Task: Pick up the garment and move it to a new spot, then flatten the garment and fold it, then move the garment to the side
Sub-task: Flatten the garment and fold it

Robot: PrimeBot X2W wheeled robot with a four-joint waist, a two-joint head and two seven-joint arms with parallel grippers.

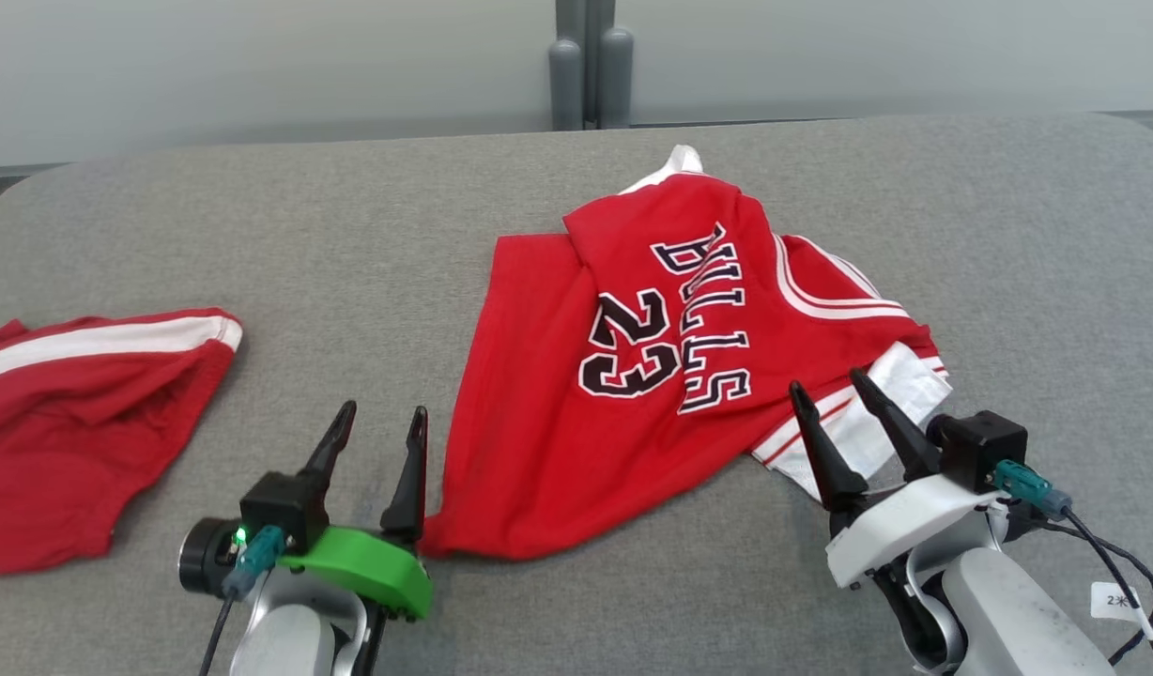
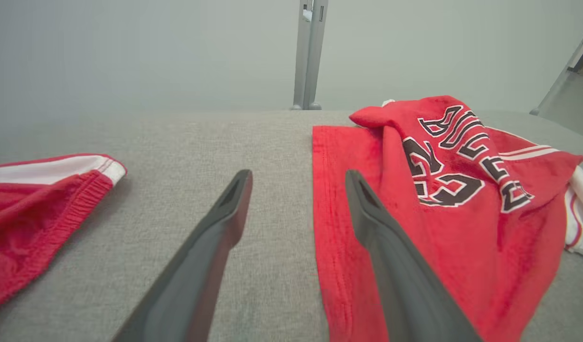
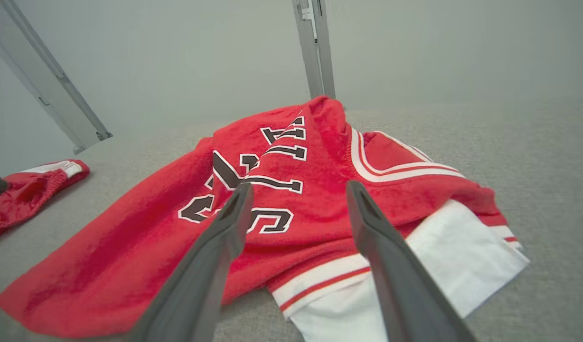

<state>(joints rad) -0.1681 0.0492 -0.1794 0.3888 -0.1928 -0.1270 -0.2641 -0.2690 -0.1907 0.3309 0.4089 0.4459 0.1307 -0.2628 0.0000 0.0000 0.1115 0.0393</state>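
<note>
The jersey [image 1: 670,376] lay rumpled on the bench [image 1: 351,235], not yet flattened or folded, with left pincer [image 1: 384,409] and right pincer [image 1: 825,379] released at its near edge.

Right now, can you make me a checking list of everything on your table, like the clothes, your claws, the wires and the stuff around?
Surface: grey cloth-covered table with rounded corners.
Job's things: red jersey marked "BULLS 23", lying crumpled, partly folded over itself, with white fabric showing at its right side.
Clutter: second red garment with a white stripe, at the left edge, apart from the jersey.
Claws: left claw open and empty, beside the jersey's near left corner; right claw open and empty, at the jersey's white part.
Cables: left cable and right cable, black, each with a teal plug at the wrist.
Surroundings: pale wall and grey posts behind the table.
</note>
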